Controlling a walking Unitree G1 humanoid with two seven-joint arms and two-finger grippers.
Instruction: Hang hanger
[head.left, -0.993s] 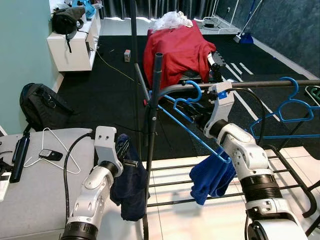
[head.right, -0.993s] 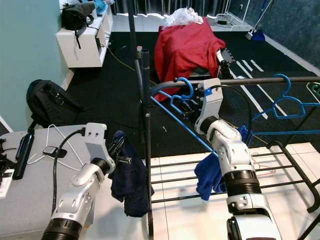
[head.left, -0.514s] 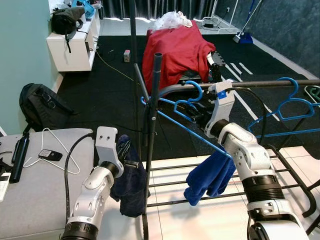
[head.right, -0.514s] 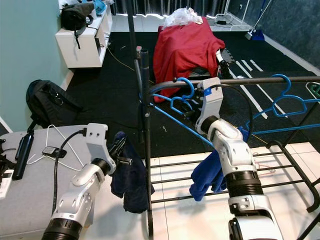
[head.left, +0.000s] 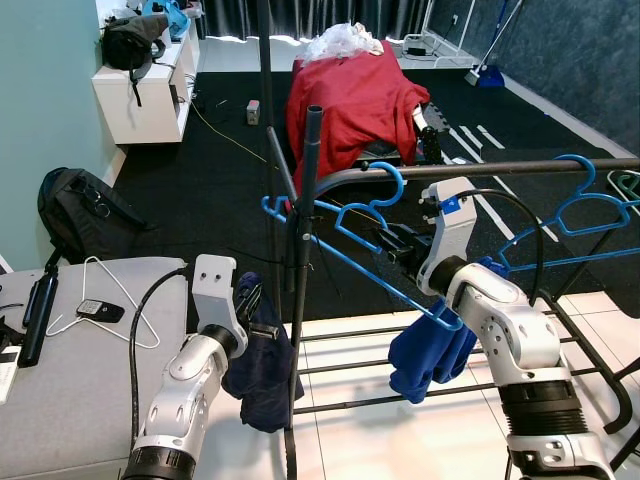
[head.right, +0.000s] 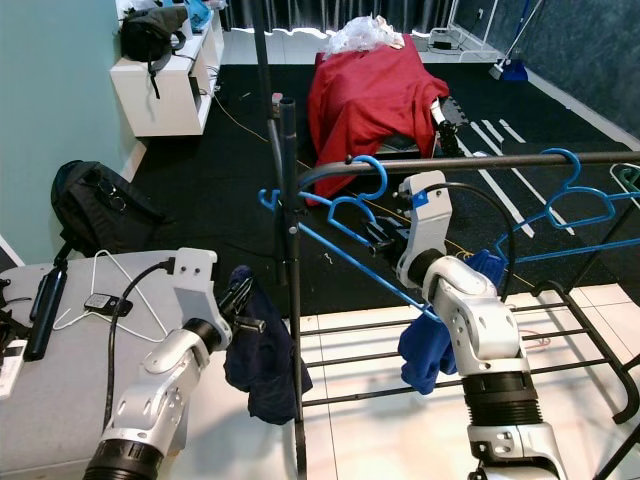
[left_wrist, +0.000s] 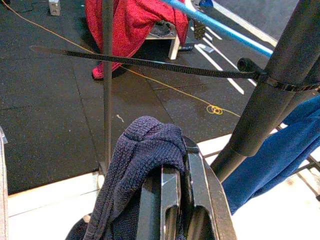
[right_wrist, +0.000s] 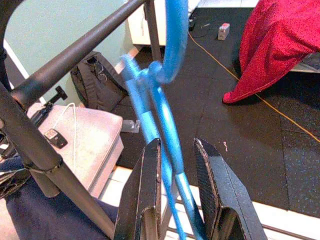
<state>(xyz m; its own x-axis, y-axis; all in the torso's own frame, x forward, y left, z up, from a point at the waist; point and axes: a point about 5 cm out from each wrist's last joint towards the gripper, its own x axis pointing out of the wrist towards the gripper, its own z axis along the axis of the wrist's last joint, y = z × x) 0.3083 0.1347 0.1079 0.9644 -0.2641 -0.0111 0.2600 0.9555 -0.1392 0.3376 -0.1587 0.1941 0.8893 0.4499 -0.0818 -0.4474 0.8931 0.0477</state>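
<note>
A blue hanger (head.left: 350, 255) has its hook over the black rail (head.left: 520, 168) close to the upright pole (head.left: 308, 200). A blue cloth (head.left: 430, 350) hangs behind its lower right end. My right gripper (head.left: 392, 245) is at the hanger's sloping arm. In the right wrist view the fingers (right_wrist: 147, 190) stand open, with the hanger's arm (right_wrist: 170, 150) loose in the gap. Lower left, my left gripper (head.left: 250, 300) is shut on a dark navy cloth (left_wrist: 140, 165) that hangs down beside the pole.
More blue hangers (head.left: 585, 215) hang further right on the rail. The rack's lower bars (head.left: 340, 365) lie below. A grey table (head.left: 90, 400) at left holds a white wire hanger (head.left: 110, 300). Behind are a red-covered object (head.left: 350, 95), a backpack (head.left: 80, 210) and a white cabinet (head.left: 145, 95).
My right arm has drawn back to the right and lower. The hanger has shifted left, its left tip now past the pole. The blue cloth swung left, then back right.
</note>
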